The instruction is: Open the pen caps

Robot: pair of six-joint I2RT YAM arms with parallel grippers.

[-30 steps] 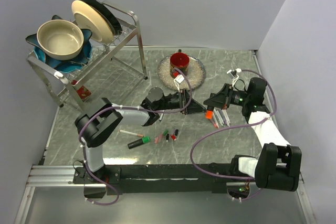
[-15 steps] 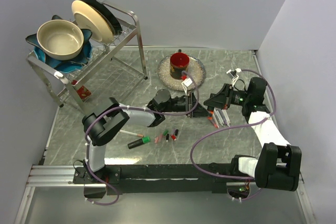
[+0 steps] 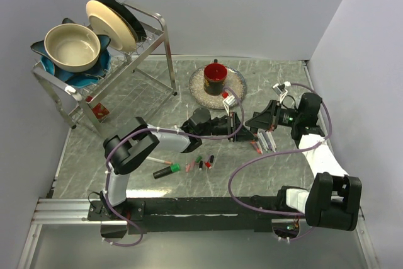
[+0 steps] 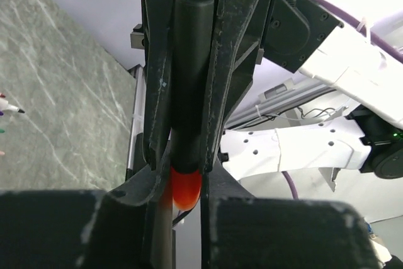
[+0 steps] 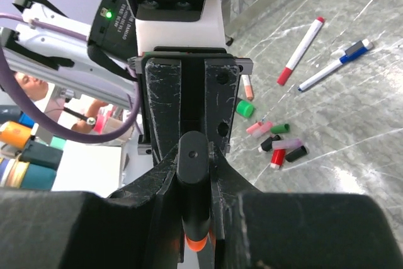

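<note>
The step in hand is, I judge, to pull a cap off above the worktop [image 3: 283,80], near its right edge and midway between the near and far edges. It goes well if one arm holds firm while the other pulls straight along the pen, without bending. The right gripper [image 5: 192,162] has its jaws closed on the body of a black marker [image 4: 192,80], and the left gripper [image 4: 187,177] has its jaws pinched on the orange cap [image 4: 186,188] at the marker's lower end.

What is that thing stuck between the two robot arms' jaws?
A thick black marker: the right jaws pinch its body, and the left jaws grip its orange cap. Both wrist views show it.
</note>
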